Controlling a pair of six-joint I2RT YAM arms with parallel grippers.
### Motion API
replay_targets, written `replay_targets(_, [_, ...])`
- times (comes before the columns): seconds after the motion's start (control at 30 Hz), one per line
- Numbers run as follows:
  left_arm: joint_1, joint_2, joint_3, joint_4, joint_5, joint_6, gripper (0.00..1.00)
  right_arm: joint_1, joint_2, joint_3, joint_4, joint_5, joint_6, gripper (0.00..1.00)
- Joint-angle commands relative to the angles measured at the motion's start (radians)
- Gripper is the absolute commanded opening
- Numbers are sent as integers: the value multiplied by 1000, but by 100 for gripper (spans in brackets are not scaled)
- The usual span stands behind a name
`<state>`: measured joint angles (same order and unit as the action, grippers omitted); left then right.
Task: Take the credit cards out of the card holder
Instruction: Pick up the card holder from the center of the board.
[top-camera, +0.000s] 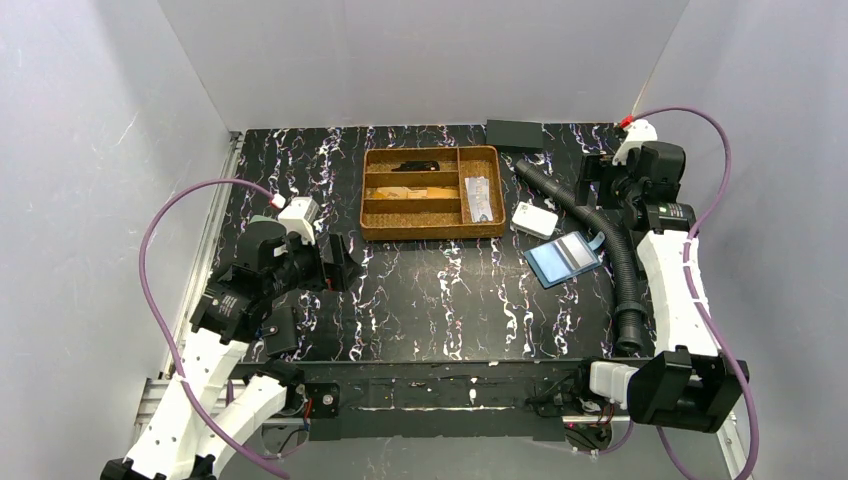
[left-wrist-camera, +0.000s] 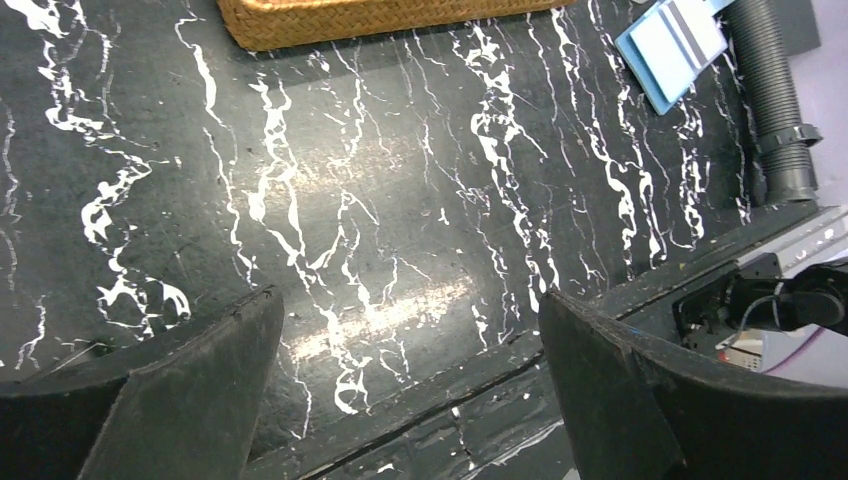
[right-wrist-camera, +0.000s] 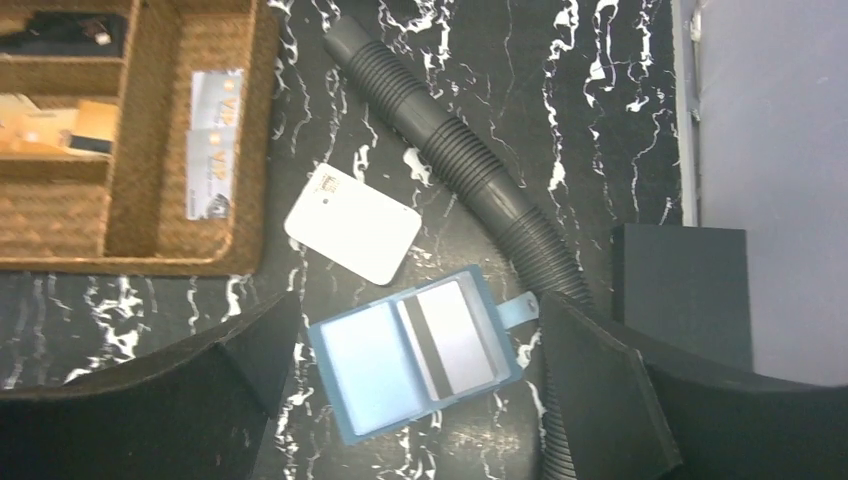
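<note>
You had both grippers empty. The left gripper (left-wrist-camera: 410, 295) had its fingers spread wide over bare table (top-camera: 450, 310) at the near left, nothing between them. The right gripper (right-wrist-camera: 418, 305) was spread just as wide at the far right, above the grey corrugated hose (top-camera: 612, 245). The card holder (top-camera: 563, 258) lay flat and opened out on the table right of centre, just left of the hose, with its side tab pointing at the hose. In your right wrist view it showed between the two fingers, but on the table below them and not gripped. Behind its right clear panel sat a pale card (right-wrist-camera: 455, 338) with a dark stripe. The left panel looked plain pale, so I couldn't tell you whether a card was in it. A white box (top-camera: 534, 219) lay just to the far left of the holder, between it and the woven tray (top-camera: 432, 232). The tray held greyish cards (right-wrist-camera: 213, 140) in its right compartment and an orange-gold card (right-wrist-camera: 60, 125) in a middle slot. A black box (top-camera: 514, 132) sat at the far edge.
</note>
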<state>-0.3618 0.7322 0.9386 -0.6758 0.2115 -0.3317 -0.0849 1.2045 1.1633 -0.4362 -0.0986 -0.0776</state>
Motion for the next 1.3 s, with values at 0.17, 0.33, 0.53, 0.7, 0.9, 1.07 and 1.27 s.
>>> replay_targets(0.17, [2, 3, 34, -36, -110, 52, 98, -4, -61, -33, 78, -138, 82, 98])
replay_targets(0.33, [9, 37, -5, -4, -167, 71, 98, -3, -93, -126, 167, -353, 24, 98])
replay_targets(0.53, [73, 87, -62, 71, -169, 64, 98, -4, -56, -211, 211, -572, -54, 98])
replay_targets(0.7, [212, 148, -106, 164, -135, 69, 98, -4, -33, -294, 271, -681, -74, 98])
replay_targets(0.9, [324, 222, -112, 247, -97, 108, 98, -3, -52, -313, 241, -696, -102, 98])
replay_targets(1.07, [353, 346, -45, 227, -151, 185, 98, -3, -84, -332, 254, -690, -93, 98])
replay_targets(1.27, [440, 513, -2, 241, -248, 255, 98, -3, -59, -323, 240, -691, -90, 98])
